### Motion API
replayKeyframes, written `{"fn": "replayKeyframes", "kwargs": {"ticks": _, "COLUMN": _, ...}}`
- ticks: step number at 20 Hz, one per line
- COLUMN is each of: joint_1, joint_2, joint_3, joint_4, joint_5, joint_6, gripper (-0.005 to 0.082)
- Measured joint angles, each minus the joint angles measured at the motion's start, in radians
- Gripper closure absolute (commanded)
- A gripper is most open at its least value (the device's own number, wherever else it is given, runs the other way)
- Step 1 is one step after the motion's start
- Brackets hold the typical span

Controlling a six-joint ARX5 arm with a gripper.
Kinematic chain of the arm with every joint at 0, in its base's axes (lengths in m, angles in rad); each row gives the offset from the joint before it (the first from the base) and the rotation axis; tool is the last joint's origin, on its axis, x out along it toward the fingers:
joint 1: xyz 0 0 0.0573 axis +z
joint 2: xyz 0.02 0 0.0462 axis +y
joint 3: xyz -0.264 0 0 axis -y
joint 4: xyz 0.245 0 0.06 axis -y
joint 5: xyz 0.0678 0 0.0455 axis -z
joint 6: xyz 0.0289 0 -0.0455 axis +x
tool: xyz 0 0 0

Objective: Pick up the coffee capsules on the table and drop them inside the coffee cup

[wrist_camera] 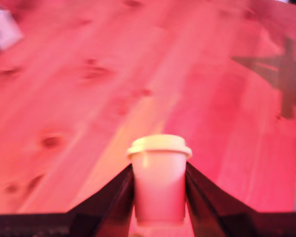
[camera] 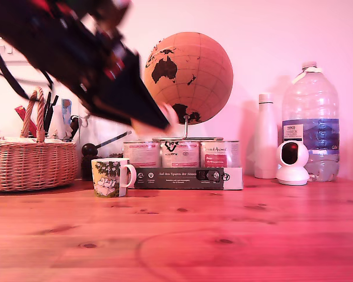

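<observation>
Wooden table [camera: 223,235] — mug [camera: 110,177], basket [camera: 30,164]

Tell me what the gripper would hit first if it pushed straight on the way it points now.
The gripper, shut on the cream-white capsule, points down at bare wooden table. Nothing else shows in that line in the wrist view, so the tabletop probably comes first; depth is unclear. The mug looks off that line.

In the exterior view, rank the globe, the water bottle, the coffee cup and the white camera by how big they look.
1. Globe
2. Water bottle
3. Coffee cup and white camera: they look alike, and the cup may stand nearer the lens, so I won't rank them.
</observation>
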Motion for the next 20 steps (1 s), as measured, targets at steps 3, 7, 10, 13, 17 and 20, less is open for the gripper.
{"fn": "replayKeyframes", "kwargs": {"ticks": 3, "joint_1": 0.031, "joint_2": -0.007, "joint_3": 0.0, "joint_4": -0.018, "joint_5": -0.027, "joint_6": -0.041, "gripper": 0.063}}
{"fn": "replayKeyframes", "kwargs": {"ticks": 7, "joint_1": 0.078, "joint_2": -0.007, "joint_3": 0.0, "joint_4": -0.018, "joint_5": -0.092, "joint_6": -0.105, "gripper": 0.063}}
{"fn": "replayKeyframes", "kwargs": {"ticks": 10, "joint_1": 0.12, "joint_2": -0.007, "joint_3": 0.0, "joint_4": -0.019, "joint_5": -0.134, "joint_6": -0.153, "gripper": 0.063}}
{"fn": "replayKeyframes", "kwargs": {"ticks": 13, "joint_1": 0.158, "joint_2": -0.007, "joint_3": 0.0, "joint_4": -0.018, "joint_5": -0.169, "joint_6": -0.194, "gripper": 0.063}}
{"fn": "replayKeyframes", "kwargs": {"ticks": 17, "joint_1": 0.189, "joint_2": -0.007, "joint_3": 0.0, "joint_4": -0.016, "joint_5": -0.222, "joint_6": -0.221, "gripper": 0.063}}
{"fn": "replayKeyframes", "kwargs": {"ticks": 20, "joint_1": 0.212, "joint_2": -0.007, "joint_3": 0.0, "joint_4": -0.013, "joint_5": -0.249, "joint_6": -0.228, "gripper": 0.0645}}
